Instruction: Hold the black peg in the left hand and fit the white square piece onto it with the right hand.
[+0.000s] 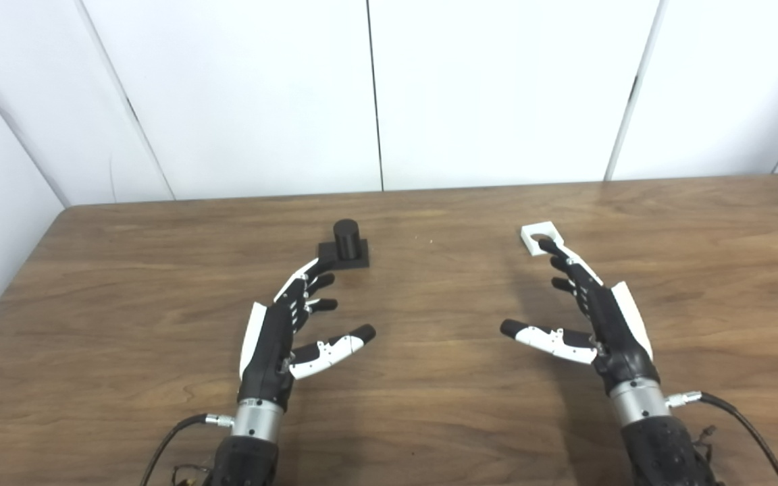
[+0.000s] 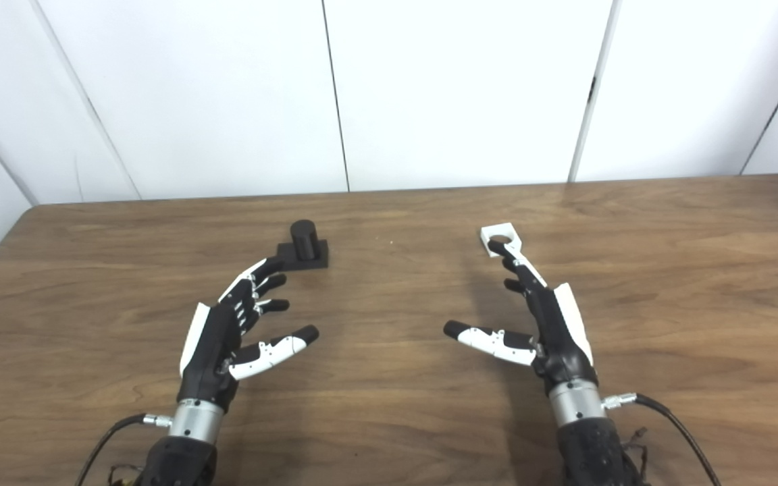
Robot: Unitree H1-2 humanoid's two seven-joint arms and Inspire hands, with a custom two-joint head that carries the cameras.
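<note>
A: Where's the peg (image 1: 346,244)?
B: Upright on its square base on the bench (image 1: 429,405), toward the far side.
A: And the left hand (image 1: 286,332)?
B: Just nearer than the peg, released, fingers spread, holding nothing. The longest fingertip looks to reach the peg's base; contact is unclear.
A: The white piece (image 1: 541,239)?
B: Flat on the bench, well to the right of the peg, hole facing up.
A: The right hand (image 1: 591,315)?
B: Also released, thumb splayed toward the peg's side, a fingertip overlapping the piece's near edge.

No readable text, label or number anywhere.
</note>
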